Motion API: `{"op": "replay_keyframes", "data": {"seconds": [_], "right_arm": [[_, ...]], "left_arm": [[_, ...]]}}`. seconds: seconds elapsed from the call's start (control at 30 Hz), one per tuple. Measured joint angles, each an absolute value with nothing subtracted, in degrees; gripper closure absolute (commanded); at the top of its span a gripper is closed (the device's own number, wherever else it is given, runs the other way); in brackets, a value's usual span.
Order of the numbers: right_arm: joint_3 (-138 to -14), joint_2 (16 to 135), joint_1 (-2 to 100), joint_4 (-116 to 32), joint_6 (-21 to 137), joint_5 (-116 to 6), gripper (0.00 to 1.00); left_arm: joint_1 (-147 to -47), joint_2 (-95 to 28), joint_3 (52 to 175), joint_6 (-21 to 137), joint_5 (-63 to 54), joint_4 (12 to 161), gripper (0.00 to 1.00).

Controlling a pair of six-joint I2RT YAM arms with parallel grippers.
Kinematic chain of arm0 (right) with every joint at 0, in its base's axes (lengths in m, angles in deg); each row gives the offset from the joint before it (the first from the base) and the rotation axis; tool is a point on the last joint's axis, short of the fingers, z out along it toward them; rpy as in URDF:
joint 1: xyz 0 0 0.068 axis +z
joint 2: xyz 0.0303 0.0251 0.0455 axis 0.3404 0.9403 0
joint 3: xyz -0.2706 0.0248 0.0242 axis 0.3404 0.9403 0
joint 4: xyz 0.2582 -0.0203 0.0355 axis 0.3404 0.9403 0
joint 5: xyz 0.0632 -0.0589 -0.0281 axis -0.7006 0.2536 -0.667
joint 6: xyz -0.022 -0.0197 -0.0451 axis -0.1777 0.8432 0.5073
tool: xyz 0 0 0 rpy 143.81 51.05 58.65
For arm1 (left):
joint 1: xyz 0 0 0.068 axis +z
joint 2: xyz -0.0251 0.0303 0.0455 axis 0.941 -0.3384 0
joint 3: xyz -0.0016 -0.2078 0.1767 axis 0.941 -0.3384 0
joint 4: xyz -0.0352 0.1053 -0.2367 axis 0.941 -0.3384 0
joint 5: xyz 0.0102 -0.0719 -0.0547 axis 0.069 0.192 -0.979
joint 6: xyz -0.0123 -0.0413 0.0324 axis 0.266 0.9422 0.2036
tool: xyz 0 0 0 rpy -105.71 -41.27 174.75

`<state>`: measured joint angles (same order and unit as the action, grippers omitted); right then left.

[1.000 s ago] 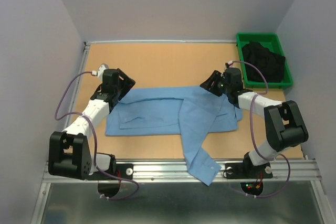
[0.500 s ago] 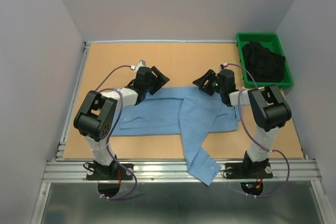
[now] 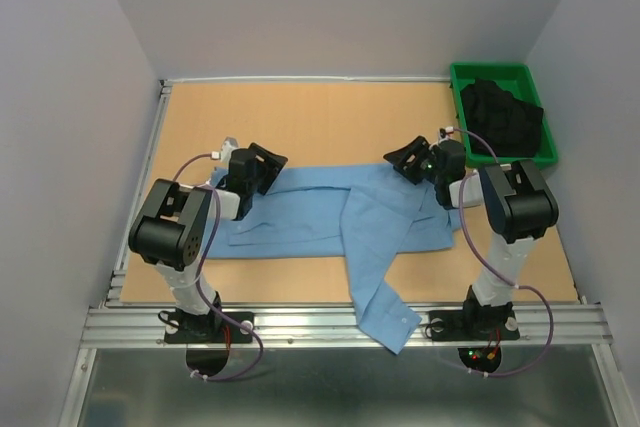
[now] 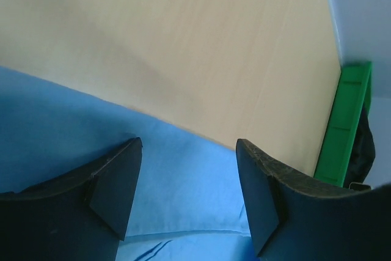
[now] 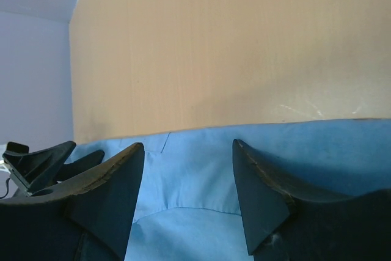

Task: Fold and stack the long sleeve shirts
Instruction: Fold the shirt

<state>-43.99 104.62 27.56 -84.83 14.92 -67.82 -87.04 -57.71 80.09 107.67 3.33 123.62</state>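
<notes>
Although it is partly folded, the light blue shirt [image 3: 300, 212] takes up much of the table [image 3: 330, 117]. It lies as a long flat band across the middle, from 9 o'clock to 3 o'clock in the top view. The fabric is thin and lies in smooth layers. A fold line runs along the left half, and a broader panel is turned over the right half.

One long sleeve [image 3: 375, 287] slants from the centre towards 6 o'clock. Its cuff [image 3: 395, 325] hangs past the near edge of the table, over the metal rail [image 3: 300, 319].

The left gripper [image 4: 188, 148] is at the shirt's far edge, at about 10 o'clock from the garment's centre. Its two dark fingers are spread apart with nothing between them. Blue cloth shows below them and bare wood beyond.

The right gripper [image 5: 186, 146] is at the same far edge, at about 1 o'clock from the shirt's centre. Its fingers also stand apart and hold nothing, and the shirt's hem crosses the gap between them. Whether either gripper's fingertips touch the fabric cannot be told.

In the table's 1 o'clock corner, close to the shirt's right end, is a green bin [image 3: 465, 82] holding a heap of dark cloth [image 3: 500, 117].
</notes>
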Motion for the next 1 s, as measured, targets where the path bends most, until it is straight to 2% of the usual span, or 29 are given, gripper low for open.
{"op": "replay_keyframes", "data": {"seconds": [0.33,0.57,0.8,1.0], "right_arm": [[-39.4,103.4,19.4,-89.7,16.0,-69.4,0.34],[-39.3,101.6,18.0,-87.5,16.6,-71.2,0.34],[-40.2,96.5,20.0,-79.7,17.2,-73.5,0.33],[-45.5,91.9,24.7,-72.9,19.6,-73.3,0.33]], "left_arm": [[-74.6,-48.7,71.1,109.7,4.5,123.8,0.27],[-66.5,-44.0,70.7,108.3,5.1,121.9,0.27],[-69.1,-39.3,72.4,104.9,1.1,117.6,0.27],[-76.8,-35.9,78.4,100.3,1.2,114.9,0.27]]}}
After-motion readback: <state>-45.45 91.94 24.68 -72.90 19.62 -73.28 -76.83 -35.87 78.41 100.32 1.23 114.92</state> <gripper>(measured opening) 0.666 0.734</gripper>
